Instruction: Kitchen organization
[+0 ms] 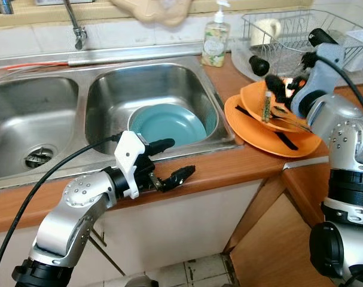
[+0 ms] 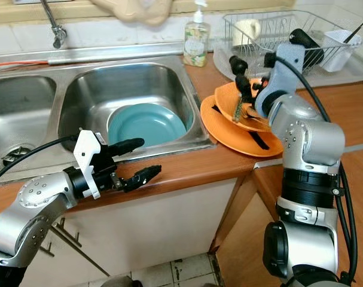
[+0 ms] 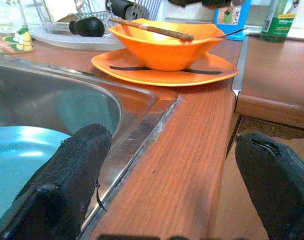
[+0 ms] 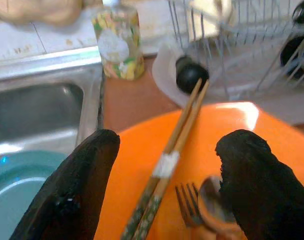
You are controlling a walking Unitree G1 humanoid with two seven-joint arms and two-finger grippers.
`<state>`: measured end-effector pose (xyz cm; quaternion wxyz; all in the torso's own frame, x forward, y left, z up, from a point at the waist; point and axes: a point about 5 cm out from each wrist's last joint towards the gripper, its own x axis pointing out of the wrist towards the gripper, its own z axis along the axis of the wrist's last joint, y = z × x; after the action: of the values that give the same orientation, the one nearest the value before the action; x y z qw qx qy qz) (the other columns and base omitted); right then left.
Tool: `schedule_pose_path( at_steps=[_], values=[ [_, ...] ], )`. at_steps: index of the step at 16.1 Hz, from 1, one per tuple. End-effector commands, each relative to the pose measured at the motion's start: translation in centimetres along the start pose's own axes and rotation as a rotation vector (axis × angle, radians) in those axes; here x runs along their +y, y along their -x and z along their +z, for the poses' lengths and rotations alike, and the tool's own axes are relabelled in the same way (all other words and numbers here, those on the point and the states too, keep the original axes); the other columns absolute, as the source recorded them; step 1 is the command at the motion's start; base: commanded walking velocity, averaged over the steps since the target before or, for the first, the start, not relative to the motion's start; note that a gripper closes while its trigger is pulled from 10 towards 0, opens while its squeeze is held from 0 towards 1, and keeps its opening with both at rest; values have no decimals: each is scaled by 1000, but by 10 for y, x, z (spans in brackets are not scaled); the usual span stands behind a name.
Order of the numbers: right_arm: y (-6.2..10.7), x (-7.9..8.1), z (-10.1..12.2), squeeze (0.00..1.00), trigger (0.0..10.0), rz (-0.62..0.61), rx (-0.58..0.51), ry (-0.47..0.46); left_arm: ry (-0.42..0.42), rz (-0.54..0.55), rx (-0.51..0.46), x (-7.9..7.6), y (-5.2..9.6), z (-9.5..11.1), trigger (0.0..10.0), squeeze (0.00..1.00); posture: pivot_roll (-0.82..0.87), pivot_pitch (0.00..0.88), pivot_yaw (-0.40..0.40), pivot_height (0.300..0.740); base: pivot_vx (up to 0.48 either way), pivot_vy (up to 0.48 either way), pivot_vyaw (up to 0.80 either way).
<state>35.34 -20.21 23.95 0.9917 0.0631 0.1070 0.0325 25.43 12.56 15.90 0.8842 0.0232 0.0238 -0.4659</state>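
Two stainless-steel sink basins (image 1: 26, 113) sit in a reddish wooden countertop (image 1: 217, 164), w/ a round teal plate (image 1: 167, 124) lying flat in the basin nearer the robot's right. Left gripper (image 1: 172, 160) hovers over the counter edge just in front of that basin, fingers spread apart and holding nothing; one finger reaches over the sink rim, the other over the wood. On the counter to the right of the sink, an orange bowl (image 1: 259, 104) rests on a wide orange plate (image 1: 259, 134) marked w/ black strips. Inside the bowl: a pair of brown wooden chopsticks (image 4: 164, 165), a metal fork (image 4: 188, 205) and a spoon (image 4: 212, 202). Right gripper (image 4: 162, 195) is poised just above the bowl, fingers (image 4: 74, 185) released and wide on either side of the chopsticks, not touching them. Behind the bowl stand a clear soap dispenser bottle w/ floral label (image 1: 216, 42) and a wire dish rack (image 1: 295, 33) on a pale tray, holding a cream mug (image 1: 266, 28).
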Motion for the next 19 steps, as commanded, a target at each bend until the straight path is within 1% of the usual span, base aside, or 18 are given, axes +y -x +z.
schedule_pose_path(
  at_steps=[1, 3, 5, 7, 8, 10, 11, 12, 13, 14, 15, 16, 17, 18, 19],
  values=[
    [-1, 2, 3, 0, 10000, 10, 7, -14, -20, -16, -5, -4, -2, 4, 10000, 0, -17, 0, 39, 740, 0, 0, 0],
    [-5, 2, 1, 0, 10000, -3, 36, -49, -23, -19, -7, -4, -2, 5, 10000, 0, -12, 0, 33, 740, 0, 0, 0],
    [-10, -1, -3, 0, 10000, -22, 90, -86, -25, -21, -8, -4, -2, 6, 10000, 0, -10, 0, 29, 740, 0, 0, 0],
    [-15, -6, -8, 0, 10000, -38, 149, -144, -26, -17, -3, -5, -1, 5, 10000, 0, -8, 0, 24, 740, 0, 0, 0],
    [-16, -7, -10, 0, 10000, -37, 160, -162, -25, -14, -1, -5, 0, 5, 10000, 0, -8, 0, 24, 740, 0, 0, 0],
    [-17, -7, -10, 0, 10000, -38, 165, -168, -24, -12, 0, -5, 0, 4, 10000, 0, -8, 0, 24, 740, 0, 0, 0],
    [-17, -6, -11, 0, 8667, -28, 170, -186, -23, -11, 0, -5, 0, 4, 10000, 0, -7, 0, 18, 740, 0, 0, 0],
    [-19, -5, -12, 0, 4863, -7, 178, -229, -23, -12, 0, -6, 0, 4, 10000, 0, -6, 0, 18, 740, 0, 0, 0],
    [-20, -5, -13, 0, 3294, 0, 183, -255, -23, -12, 0, -6, -1, 5, 10000, 0, -6, 0, 18, 740, 0, 0, 0],
    [-20, -5, -13, 0, 1255, 1, 187, -272, -22, -12, 0, -6, -1, 5, 10000, 0, -6, 0, 18, 740, 0, 0, 0],
    [-21, -6, -14, 0, 1255, 3, 193, -294, -22, -12, 0, -6, 0, 5, 10000, 0, -6, 0, 18, 740, 0, 0, 0],
    [-21, -6, -14, 0, 824, 4, 191, -305, -22, -13, 0, -6, 0, 5, 10000, 0, -6, 0, 18, 740, 0, 0, 0],
    [-22, -7, -14, 0, 0, 13, 185, -344, -21, -13, 1, -6, -1, 4, 10000, 0, -6, 0, 17, 740, 0, 0, 0],
    [-22, -7, -15, 0, 0, 21, 188, -372, -22, -14, 2, -6, -1, 4, 10000, 0, -6, 0, 17, 740, 0, 0, 0],
    [-23, -7, -16, 0, 0, 21, 190, -379, -22, -14, 3, -6, -1, 4, 10000, 0, -6, 0, 17, 740, 0, 0, 0]
  ],
)
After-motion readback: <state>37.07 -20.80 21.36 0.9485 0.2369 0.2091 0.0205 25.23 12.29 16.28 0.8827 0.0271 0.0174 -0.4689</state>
